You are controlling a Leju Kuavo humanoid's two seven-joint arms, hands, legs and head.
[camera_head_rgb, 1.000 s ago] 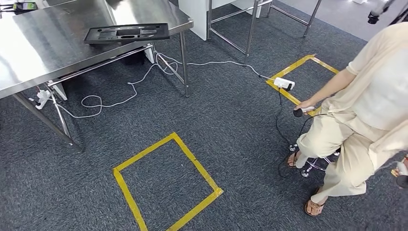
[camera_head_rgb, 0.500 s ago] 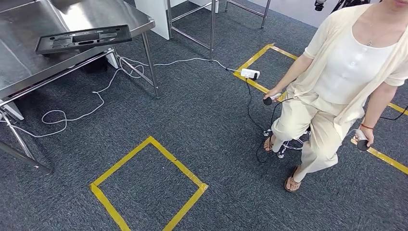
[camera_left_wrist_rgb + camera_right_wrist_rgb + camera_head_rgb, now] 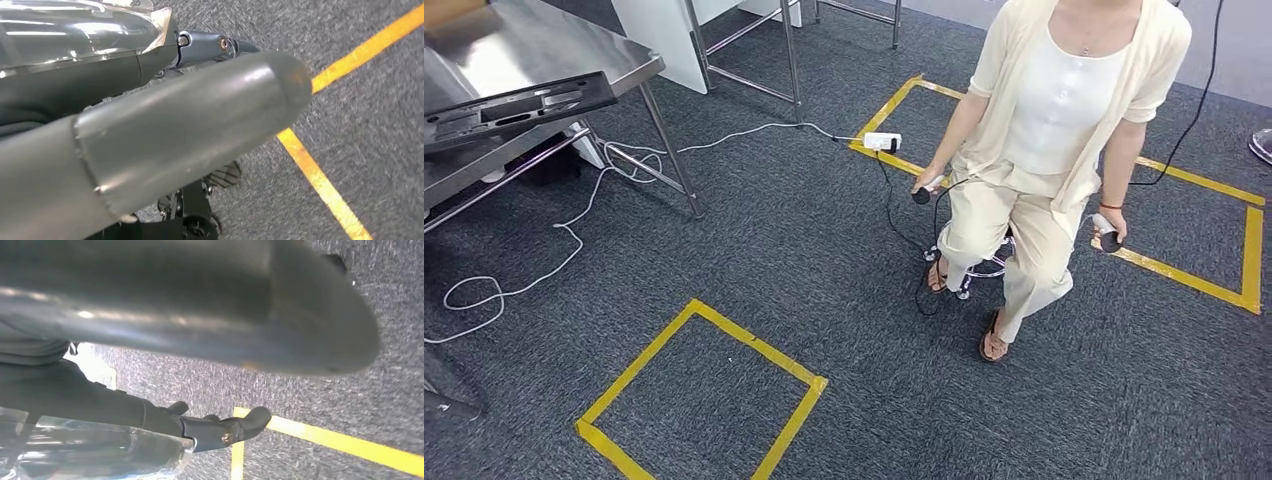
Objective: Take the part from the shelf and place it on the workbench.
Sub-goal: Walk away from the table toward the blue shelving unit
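Observation:
A flat black moulded part (image 3: 514,105) lies on the steel workbench (image 3: 534,45) at the far left of the head view. My left hand (image 3: 190,125) hangs over grey carpet, its thick grey thumb stretched out, with nothing in it. My right hand (image 3: 200,315) also hangs above the carpet. Its dark fingers (image 3: 225,427) reach out straight and hold nothing.
A person (image 3: 1054,130) sits on a stool ahead at the right, a controller in each hand. A power strip (image 3: 882,141) and white cable (image 3: 574,240) lie on the carpet. Yellow tape squares (image 3: 704,390) mark the floor. Steel frame legs (image 3: 789,60) stand behind.
The camera has turned to the right: the workbench and the tape square slid left in the picture and the seated person came nearer the middle. Nothing on the floor moved.

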